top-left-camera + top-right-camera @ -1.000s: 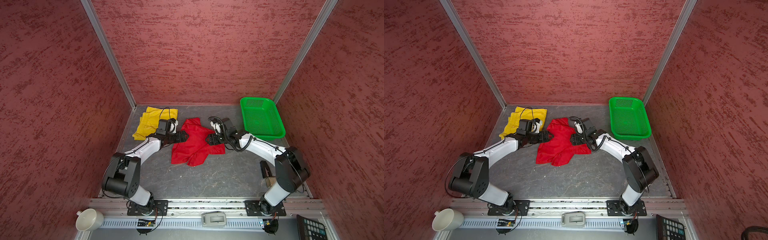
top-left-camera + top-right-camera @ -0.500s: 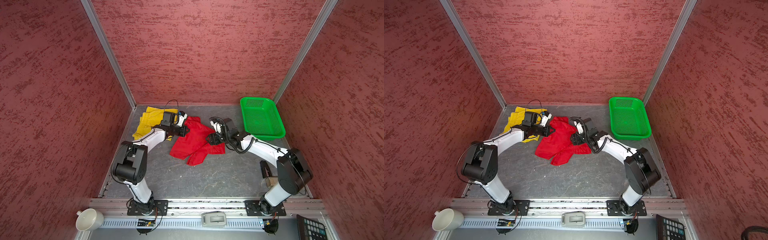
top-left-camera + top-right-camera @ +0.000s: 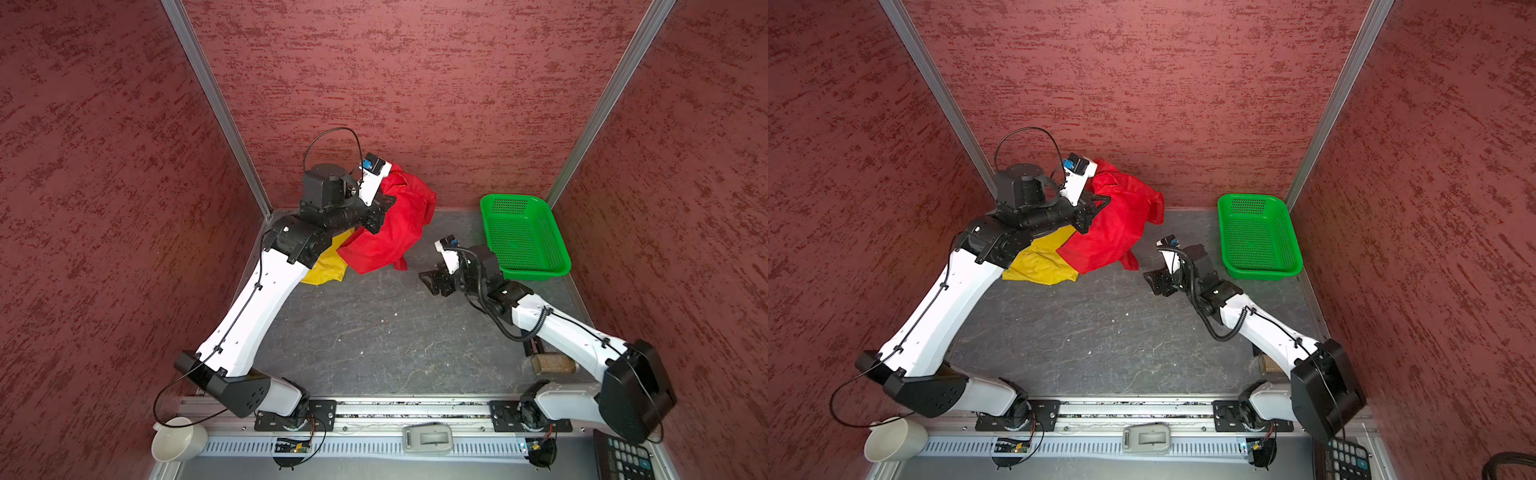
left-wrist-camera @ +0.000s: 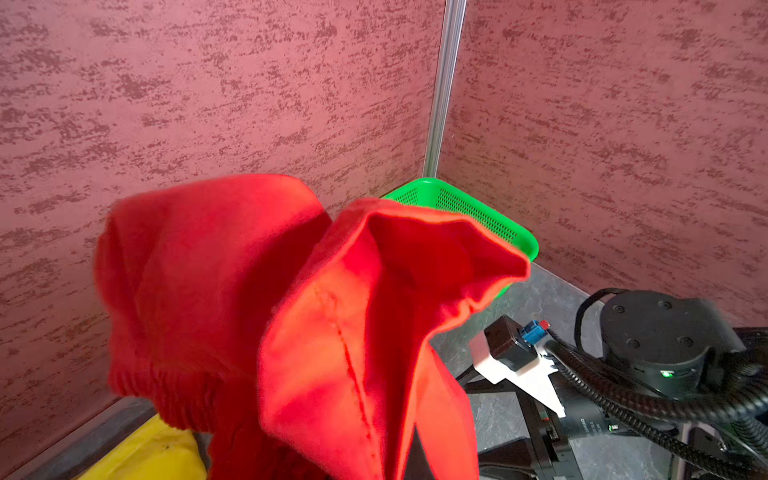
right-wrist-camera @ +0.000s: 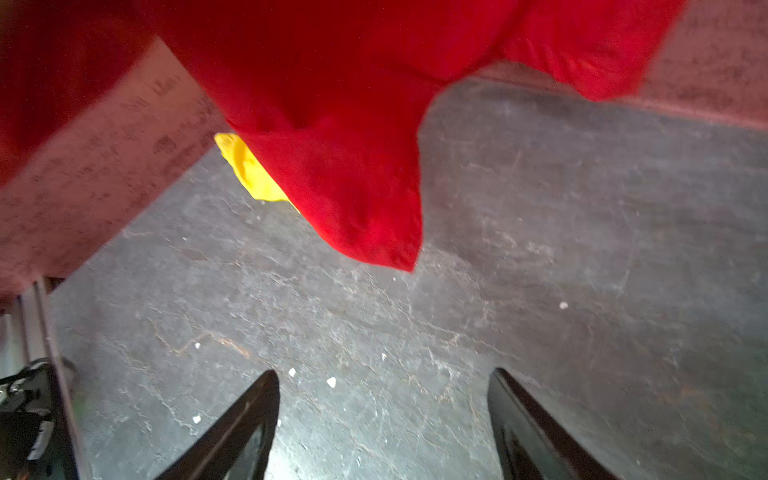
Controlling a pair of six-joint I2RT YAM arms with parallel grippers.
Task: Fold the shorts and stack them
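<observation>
Red shorts [image 3: 390, 237] held aloft over yellow shorts [image 3: 326, 270] by clenched L claw [image 3: 386, 201]; R claw [image 3: 429, 283] spread, empty. Nxt: red shorts to be let go.

No legible text, brand or number anywhere, calculator [image 3: 622, 456] key markings too small to read

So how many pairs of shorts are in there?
2. The red shorts hang from the left gripper near the back wall. The yellow shorts lie on the table below, partly covered. No others show.
</observation>
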